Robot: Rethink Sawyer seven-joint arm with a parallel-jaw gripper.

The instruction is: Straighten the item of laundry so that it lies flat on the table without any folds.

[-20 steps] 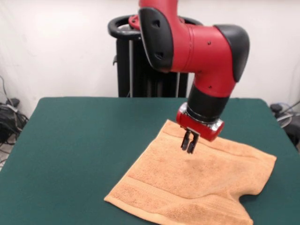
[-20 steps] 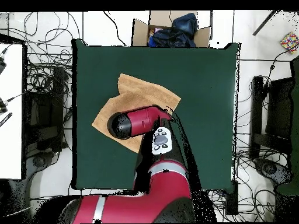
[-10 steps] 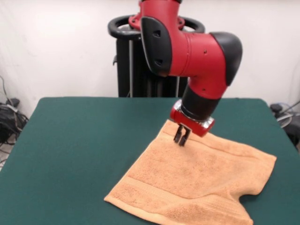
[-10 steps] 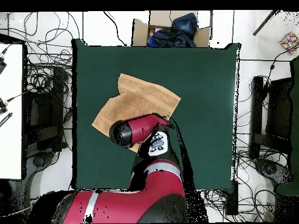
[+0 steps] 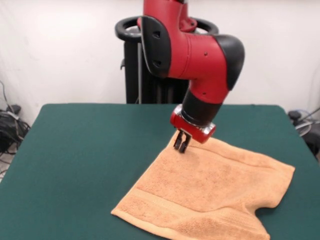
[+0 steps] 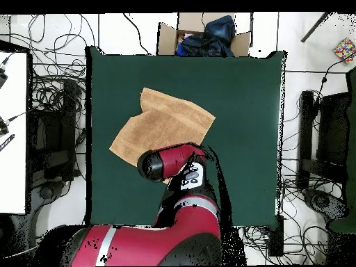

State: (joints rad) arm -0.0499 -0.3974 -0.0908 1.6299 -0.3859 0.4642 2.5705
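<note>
Orange-tan towel (image 5: 210, 192) on the green table (image 5: 90, 150), mostly spread but one near corner folded under, flattening unfinished; my gripper (image 5: 181, 143) hangs over its far corner, fingers nearly closed, holding nothing.

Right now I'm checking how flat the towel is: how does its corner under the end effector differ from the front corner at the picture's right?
In the front view, the towel corner by the end effector lies flat on the table and keeps its pointed outline. The front right corner is turned in, leaving a notch in the outline with a raised, doubled edge. Both are the same orange-tan terry cloth.
</note>
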